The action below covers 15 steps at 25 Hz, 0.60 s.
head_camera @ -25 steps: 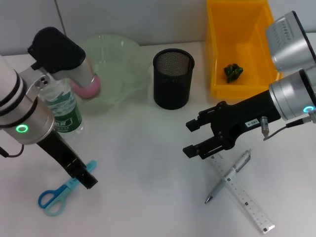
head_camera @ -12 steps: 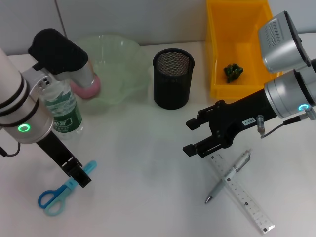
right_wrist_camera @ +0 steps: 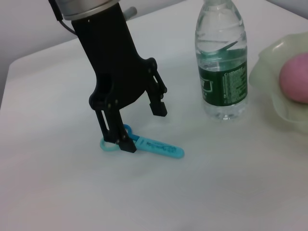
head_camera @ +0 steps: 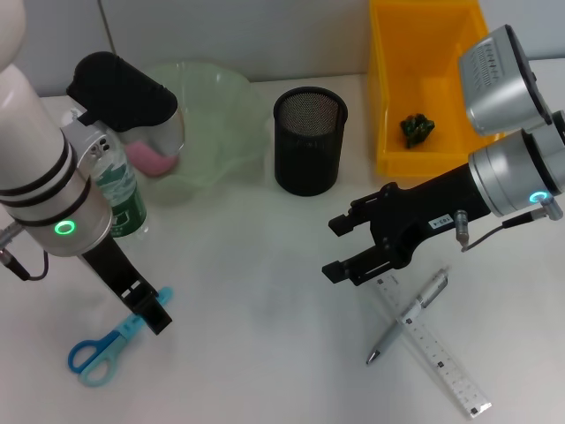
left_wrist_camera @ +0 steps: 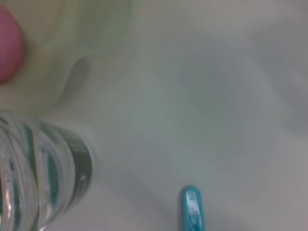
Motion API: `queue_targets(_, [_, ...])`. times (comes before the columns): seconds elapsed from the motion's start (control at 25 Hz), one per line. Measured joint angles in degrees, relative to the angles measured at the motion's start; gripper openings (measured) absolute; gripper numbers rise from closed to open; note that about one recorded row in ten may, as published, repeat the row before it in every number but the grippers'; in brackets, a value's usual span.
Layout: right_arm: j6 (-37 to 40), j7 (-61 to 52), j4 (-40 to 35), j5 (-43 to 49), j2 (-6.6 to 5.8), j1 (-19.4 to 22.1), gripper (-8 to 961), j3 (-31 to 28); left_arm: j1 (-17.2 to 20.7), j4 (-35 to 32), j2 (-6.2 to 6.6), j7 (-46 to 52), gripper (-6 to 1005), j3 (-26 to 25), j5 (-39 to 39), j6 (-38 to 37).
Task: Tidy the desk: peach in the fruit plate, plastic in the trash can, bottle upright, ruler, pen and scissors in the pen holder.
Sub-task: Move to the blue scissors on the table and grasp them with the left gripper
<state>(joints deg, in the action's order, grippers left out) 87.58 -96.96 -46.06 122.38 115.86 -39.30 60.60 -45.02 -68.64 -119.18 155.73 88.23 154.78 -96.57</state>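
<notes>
White tabletop (head_camera: 265,353) carrying everything. L tool (right_wrist_camera: 139,127) hanging over blue scissors (head_camera: 104,348), fingers spread wide, one tip down at the scissors, touching or not unclear. Bottle (head_camera: 117,196) standing upright behind it, beside green fruit plate (head_camera: 216,115) w/ pink peach (head_camera: 152,161) sitting inside. Black pen holder (head_camera: 308,140) at centre. R tool (head_camera: 337,247) hovering w/ fingers wide, gripping nothing; pen (head_camera: 409,316) lying crossed over ruler (head_camera: 433,344) near it. Yellow bin (head_camera: 424,84) holding dark green plastic (head_camera: 417,128).

No legible text on any object.
</notes>
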Motion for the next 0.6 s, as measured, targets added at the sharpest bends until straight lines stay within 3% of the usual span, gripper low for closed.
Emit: queue_targets(0.6, [-0.49, 0.1, 0.0, 0.0, 0.37, 0.3, 772, 0.21, -0.53, 4.28, 0.0, 0.14, 764, 1.16, -0.03, 1.45])
